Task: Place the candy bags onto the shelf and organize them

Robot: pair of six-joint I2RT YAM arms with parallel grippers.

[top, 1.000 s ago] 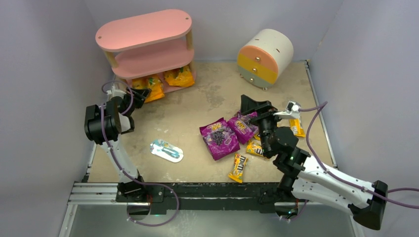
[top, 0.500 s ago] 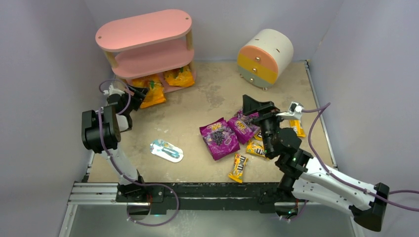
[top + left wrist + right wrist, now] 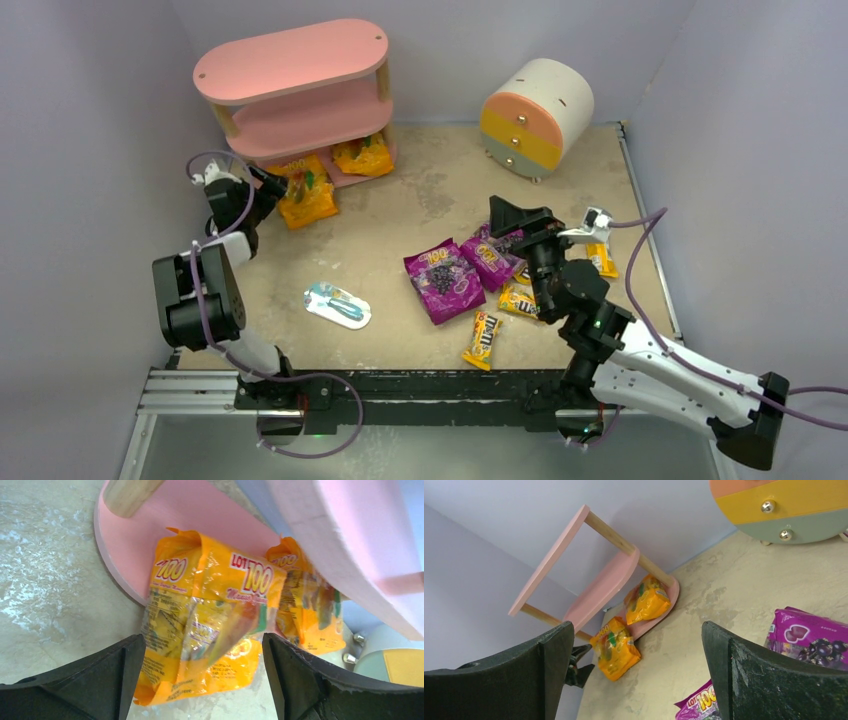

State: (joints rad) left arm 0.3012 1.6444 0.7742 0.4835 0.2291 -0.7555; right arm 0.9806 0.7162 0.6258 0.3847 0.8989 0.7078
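The pink shelf (image 3: 300, 95) stands at the back left. One orange-yellow candy bag (image 3: 364, 155) lies on its bottom tier. The other orange-yellow bag (image 3: 306, 195) lies partly over that tier's edge and partly on the table. My left gripper (image 3: 268, 183) is open just left of it; in the left wrist view the bag (image 3: 210, 615) lies ahead between the spread fingers (image 3: 202, 680). My right gripper (image 3: 515, 215) is open and empty above two purple bags (image 3: 443, 280) (image 3: 490, 255). Small yellow M&M's packs (image 3: 484, 339) (image 3: 517, 299) (image 3: 601, 258) lie around them.
A round cream drum cabinet (image 3: 535, 115) with orange and yellow drawers stands at the back right. A flat light-blue and white packet (image 3: 338, 305) lies in the front middle. Grey walls close in the table on three sides.
My left gripper has drawn back to the left of the orange-yellow bag and its elbow has swung toward the near edge. The bag lies a little farther out from the shelf. The right arm barely moved.
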